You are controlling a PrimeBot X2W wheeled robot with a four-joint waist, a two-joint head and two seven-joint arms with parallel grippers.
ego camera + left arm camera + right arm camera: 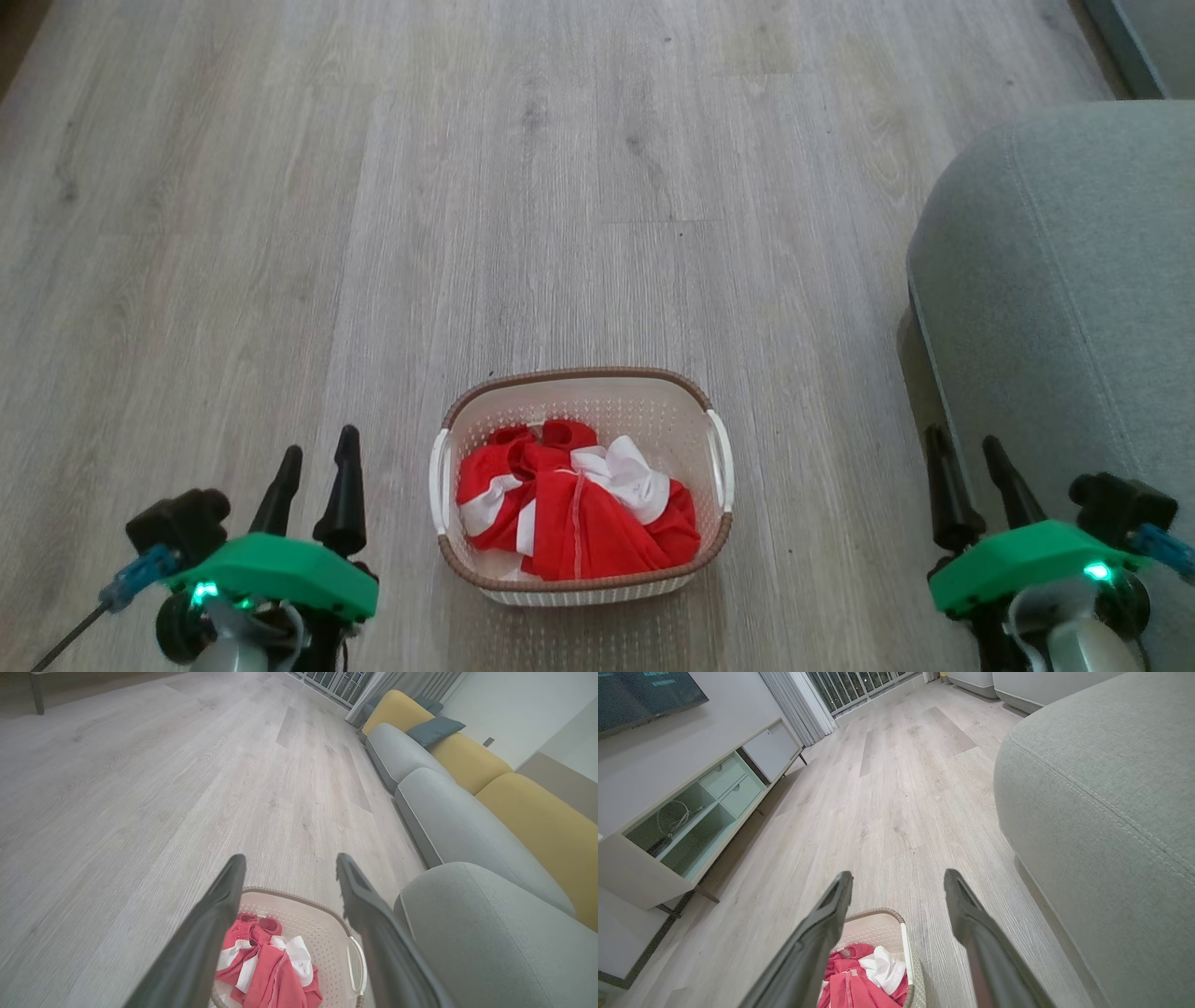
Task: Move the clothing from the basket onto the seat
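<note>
In the head view, the basket (pixel 574 372) stands on the wooden floor (pixel 373 187), between the two arms and slightly ahead of them. The red-and-white clothing (pixel 579 523) lies bundled inside it. The left fingers (pixel 345 485) are released, spread and empty, off to the basket's left. The right fingers (pixel 948 495) are likewise spread and hold nothing, off to its right by the edge of the seat (pixel 1074 299).

In the left wrist view, the parted fingers frame the basket's far rim and are apart from it. The clothing is heaped within, and the seat is just beside the basket's white handle (pixel 356 966). Yellow backrests (pixel 537 826) line the sofa beyond.

In the right wrist view, the basket's corner and the clothing show low between the open fingers, untouched. The seat rises at the right, and a TV cabinet (pixel 691 821) stands at the left.
</note>
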